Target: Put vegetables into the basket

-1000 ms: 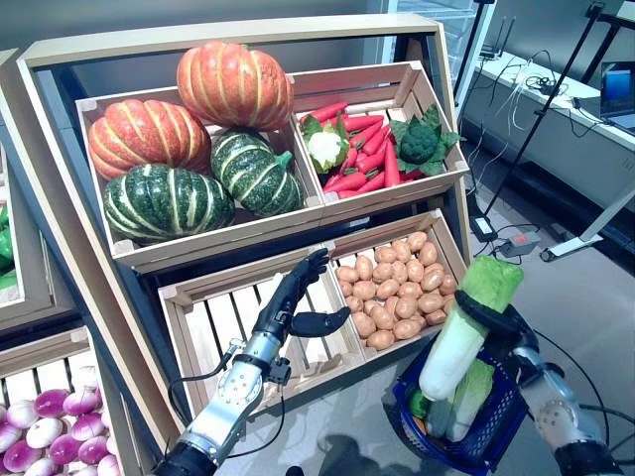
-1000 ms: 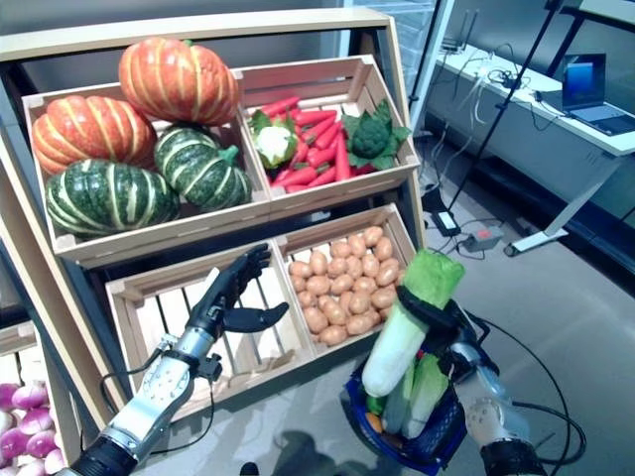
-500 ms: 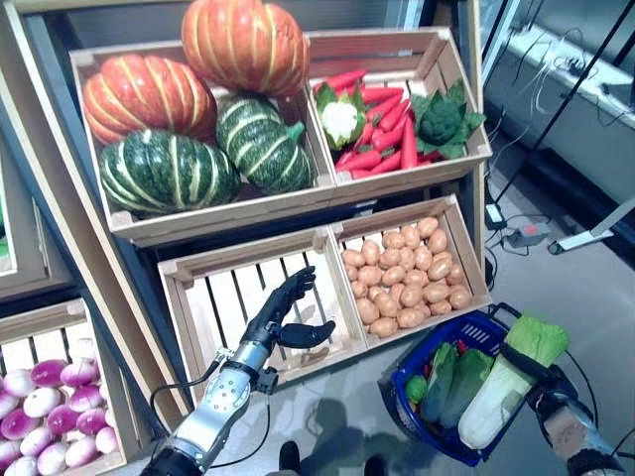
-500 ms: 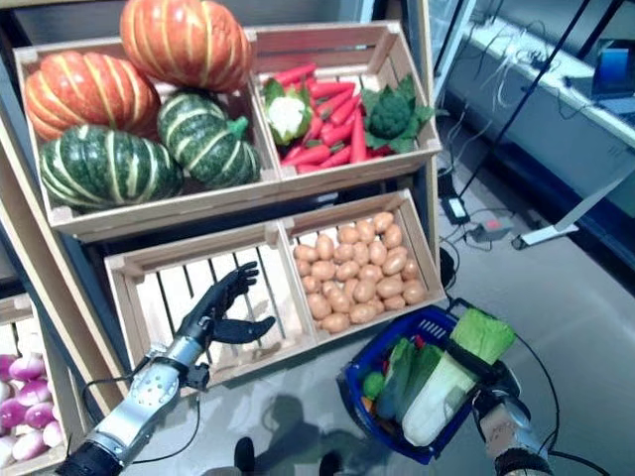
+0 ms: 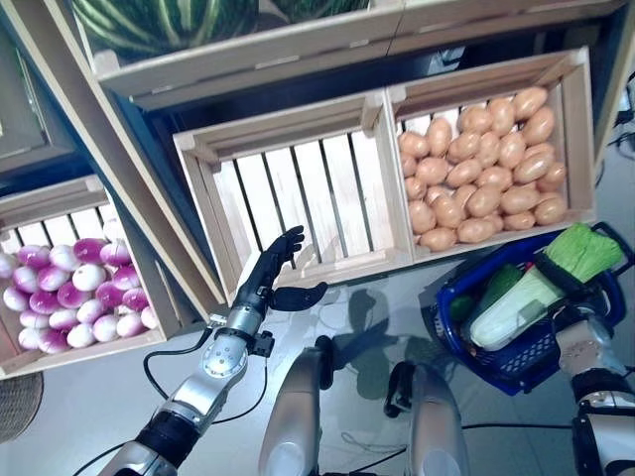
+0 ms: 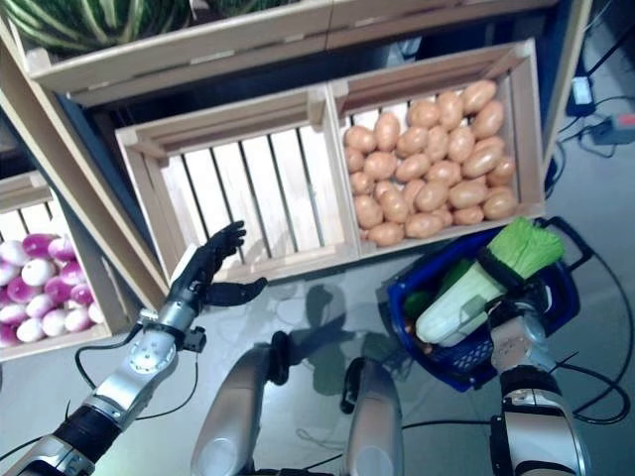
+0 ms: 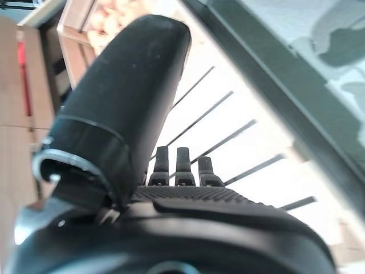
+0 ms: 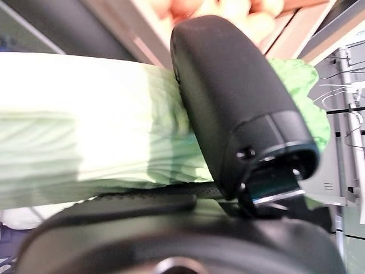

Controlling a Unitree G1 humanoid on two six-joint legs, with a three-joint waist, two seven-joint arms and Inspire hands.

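A pale napa cabbage (image 5: 524,299) with a frilly green top lies slanted across the blue basket (image 5: 516,369) on the floor at the lower right. My right hand (image 5: 554,277) is shut on it near the leafy end. The right wrist view shows the thumb (image 8: 228,97) curled over the cabbage (image 8: 85,142). Other green vegetables (image 6: 451,279) lie in the basket beneath it. My left hand (image 5: 266,285) hangs open, fingers straight, in front of the empty slatted crate (image 5: 298,198) and holds nothing.
A crate of potatoes (image 5: 481,178) sits just behind the basket. At the left, a lower crate holds purple-and-white turnips (image 5: 69,297). A striped green pumpkin (image 5: 159,15) shows on the upper shelf. Grey floor lies between the shelf and the basket.
The camera has tilted down, so most of the upper shelf has left the view. My right hand has lowered the cabbage from upright above the basket to lying across it. The left hand stays open.
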